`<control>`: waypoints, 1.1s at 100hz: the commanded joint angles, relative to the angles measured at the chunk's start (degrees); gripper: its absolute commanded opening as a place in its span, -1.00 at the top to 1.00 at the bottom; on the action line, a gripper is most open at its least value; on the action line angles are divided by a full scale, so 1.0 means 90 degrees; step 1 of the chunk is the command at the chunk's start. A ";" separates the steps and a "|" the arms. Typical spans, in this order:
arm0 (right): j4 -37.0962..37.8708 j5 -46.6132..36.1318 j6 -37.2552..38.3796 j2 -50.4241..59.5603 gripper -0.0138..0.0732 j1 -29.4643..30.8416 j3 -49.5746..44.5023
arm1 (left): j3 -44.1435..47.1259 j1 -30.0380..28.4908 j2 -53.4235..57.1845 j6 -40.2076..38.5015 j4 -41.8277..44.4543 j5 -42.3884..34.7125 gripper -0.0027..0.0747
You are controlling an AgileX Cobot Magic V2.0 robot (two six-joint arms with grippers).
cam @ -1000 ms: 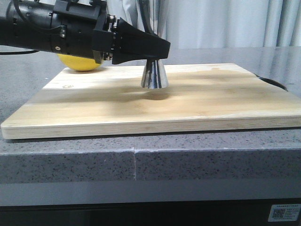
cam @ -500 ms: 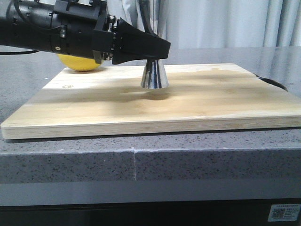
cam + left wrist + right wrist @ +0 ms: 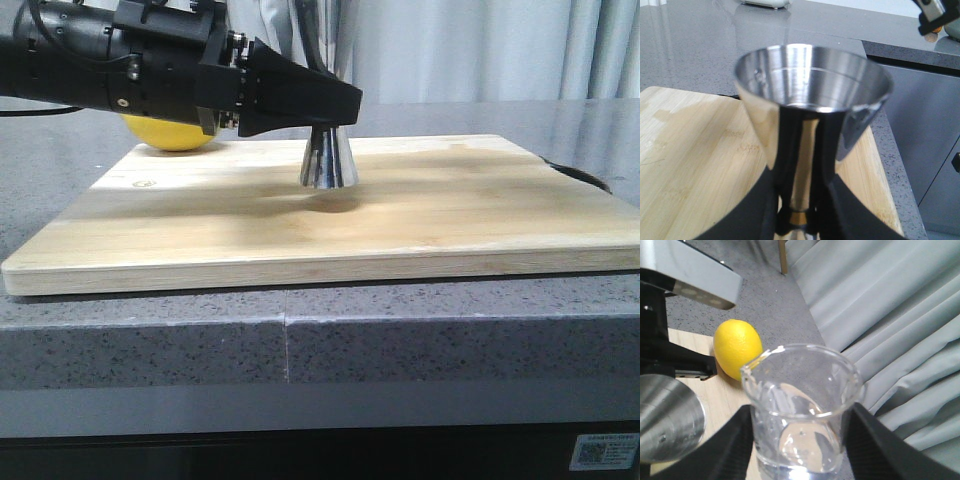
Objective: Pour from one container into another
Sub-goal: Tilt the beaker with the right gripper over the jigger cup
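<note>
Left gripper (image 3: 335, 105) clamps the waist of the shiny hourglass steel jigger (image 3: 328, 160), upright just above the wooden board (image 3: 400, 215). Right gripper (image 3: 800, 440) grips the small clear glass beaker (image 3: 802, 407), held above beside a yellow lemon (image 3: 737, 347). Pre-pour; next, tip beaker lip over jigger mouth.

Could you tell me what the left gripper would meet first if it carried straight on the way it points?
The left gripper is already clamped on the jigger, so that blocks it at once. Beyond it the front view shows only bare cutting board, though depth is unclear.
</note>
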State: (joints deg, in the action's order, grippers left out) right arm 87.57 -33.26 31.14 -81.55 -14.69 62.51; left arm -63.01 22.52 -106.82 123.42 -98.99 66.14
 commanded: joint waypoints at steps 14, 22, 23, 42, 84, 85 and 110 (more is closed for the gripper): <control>-0.0079 -0.0068 -0.0008 0.0299 -0.03 0.0014 0.0248 | -0.0181 0.0061 0.0365 -0.0036 -0.0396 0.0734 0.98; -0.0079 -0.0068 -0.0008 0.0324 -0.03 0.0014 0.0248 | -0.0181 0.0061 0.0365 -0.0036 -0.0396 0.0734 0.98; -0.0079 -0.0068 -0.0008 0.0329 -0.03 0.0014 0.0248 | -0.0181 0.0061 0.0365 -0.0036 -0.0396 0.0734 0.98; 0.0060 -0.0059 -0.0008 0.0329 -0.03 0.0014 0.0248 | -0.0181 0.0061 0.0365 -0.0036 -0.0396 0.0734 0.98; 0.0281 -0.0059 -0.0008 0.0356 -0.03 0.0014 0.0248 | -0.0181 0.0061 0.0365 -0.0036 -0.0396 0.0734 0.98; 0.0282 -0.0059 -0.0008 0.0361 -0.03 0.0014 0.0248 | -0.0181 0.0061 0.0365 -0.0036 -0.0396 0.0734 0.98; 0.0496 -0.0059 -0.0008 0.0372 -0.03 0.0014 0.0248 | -0.0181 0.0061 0.0365 -0.0036 -0.0396 0.0734 0.98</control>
State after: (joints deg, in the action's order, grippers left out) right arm 93.70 -33.36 31.14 -80.58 -14.69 62.73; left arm -63.01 22.52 -106.82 123.42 -98.99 66.14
